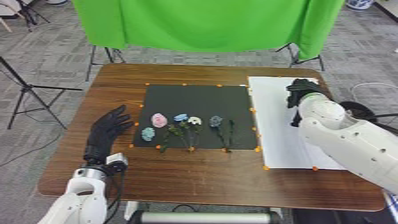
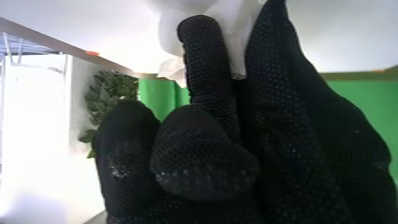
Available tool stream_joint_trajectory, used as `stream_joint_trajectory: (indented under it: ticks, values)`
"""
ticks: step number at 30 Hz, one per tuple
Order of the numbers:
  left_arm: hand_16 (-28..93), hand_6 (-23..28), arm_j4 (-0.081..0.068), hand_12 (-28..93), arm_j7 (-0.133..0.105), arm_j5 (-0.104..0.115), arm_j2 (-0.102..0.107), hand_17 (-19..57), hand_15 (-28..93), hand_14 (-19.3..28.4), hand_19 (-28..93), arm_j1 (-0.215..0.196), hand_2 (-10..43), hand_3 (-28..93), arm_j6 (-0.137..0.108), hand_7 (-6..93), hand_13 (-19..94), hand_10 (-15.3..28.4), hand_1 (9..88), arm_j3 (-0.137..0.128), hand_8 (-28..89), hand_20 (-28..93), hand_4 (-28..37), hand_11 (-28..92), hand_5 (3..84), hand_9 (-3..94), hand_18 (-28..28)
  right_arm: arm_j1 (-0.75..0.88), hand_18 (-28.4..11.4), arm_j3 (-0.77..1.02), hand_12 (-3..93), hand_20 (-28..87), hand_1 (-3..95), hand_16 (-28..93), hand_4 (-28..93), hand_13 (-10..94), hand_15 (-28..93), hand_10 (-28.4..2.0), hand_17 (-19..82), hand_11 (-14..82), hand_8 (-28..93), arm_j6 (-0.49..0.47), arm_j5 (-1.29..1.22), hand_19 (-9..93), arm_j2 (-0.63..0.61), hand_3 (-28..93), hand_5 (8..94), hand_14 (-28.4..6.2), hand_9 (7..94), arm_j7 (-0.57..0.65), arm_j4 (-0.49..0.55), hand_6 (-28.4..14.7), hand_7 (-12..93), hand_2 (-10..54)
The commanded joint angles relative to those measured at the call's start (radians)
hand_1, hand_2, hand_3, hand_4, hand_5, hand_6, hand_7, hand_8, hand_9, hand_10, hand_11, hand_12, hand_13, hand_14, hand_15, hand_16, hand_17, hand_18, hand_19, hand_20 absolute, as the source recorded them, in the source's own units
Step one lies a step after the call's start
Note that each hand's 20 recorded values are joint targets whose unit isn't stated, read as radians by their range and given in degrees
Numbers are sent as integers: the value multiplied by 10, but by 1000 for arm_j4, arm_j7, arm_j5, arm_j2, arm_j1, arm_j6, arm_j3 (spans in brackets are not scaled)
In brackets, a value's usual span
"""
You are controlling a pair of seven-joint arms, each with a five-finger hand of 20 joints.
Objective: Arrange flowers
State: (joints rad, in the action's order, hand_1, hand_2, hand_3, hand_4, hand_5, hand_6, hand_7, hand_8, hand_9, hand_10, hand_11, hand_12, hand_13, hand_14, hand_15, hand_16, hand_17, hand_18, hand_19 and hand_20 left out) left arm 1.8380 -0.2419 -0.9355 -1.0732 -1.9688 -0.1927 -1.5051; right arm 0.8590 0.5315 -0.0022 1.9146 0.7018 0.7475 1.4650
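While flowers lie on the mat, the right hand is over paper.

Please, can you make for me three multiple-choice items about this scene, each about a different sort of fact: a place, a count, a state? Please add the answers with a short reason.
1. On which side of the black mat is the white sheet?
A) left
B) right
C) the far side

2. How many flowers on the mat are pink?
A) one
B) four
C) six

3. How is the left hand?
A) closed in a fist
B) pinching a stem
C) open

Key:
1 B: in the head view the sheet lies to the right of the mat.
2 A: a single pink bloom shows, among blue and white ones.
3 C: its fingers are extended, beside the mat's left edge.
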Motion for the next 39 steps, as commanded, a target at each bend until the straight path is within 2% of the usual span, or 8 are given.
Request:
stream_joint_trajectory:
  ticks: [1,8,15,17,26,33,39]
  values:
    - [2,-3,-20,111,48,1,-5,57,308,170,116,-38,3,706,15,137,374,127,200,13,-79,203,-283,182,428,437,152,74,-116,183,153,520,591,192,-225,937,678,-115,726,82,19,144,-56,932,-59,625,797,4,870,-21,147,2,175,-82]
    - [2,1,-20,111,49,2,-4,57,307,170,116,-37,4,706,15,136,373,126,200,14,-78,202,-283,182,427,437,151,313,-110,519,157,526,592,189,-222,937,686,-114,731,78,21,307,-358,932,-43,628,799,7,873,-79,352,2,172,-83]
    - [1,1,-19,110,41,3,-4,56,307,170,116,-33,4,706,16,136,373,126,200,9,-77,202,-283,183,427,437,152,490,-108,663,156,528,593,186,-218,937,689,-117,735,77,25,416,-706,932,32,628,799,8,877,-137,471,-2,170,-84]
    - [2,2,-17,110,41,4,-3,56,308,170,116,-35,4,707,12,136,373,127,199,9,-77,202,-283,183,427,437,152,526,-108,657,156,528,593,186,-217,937,690,-117,736,78,26,472,-780,932,44,627,799,8,877,-150,500,-4,169,-83]
    - [2,2,-15,110,45,4,-7,56,309,170,116,-40,4,706,12,136,373,127,200,10,-76,202,-283,183,426,437,152,644,-111,614,151,528,598,184,-214,937,692,-115,737,76,28,597,-920,932,140,620,798,6,875,-178,593,-6,165,-78]
    - [1,1,-15,110,45,2,-10,56,308,170,116,-40,4,707,15,136,373,127,199,14,-77,202,-283,183,425,436,152,646,-112,547,150,526,596,183,-213,937,692,-115,737,79,27,674,-944,932,201,616,795,5,873,-168,575,-3,167,-74]
    - [1,1,-17,110,51,0,-9,55,309,171,116,-35,4,707,18,137,373,127,200,13,-77,202,-283,183,425,436,152,671,-112,535,147,520,589,183,-210,937,686,-112,735,82,25,685,-935,932,195,618,788,5,866,-170,571,0,170,-72]
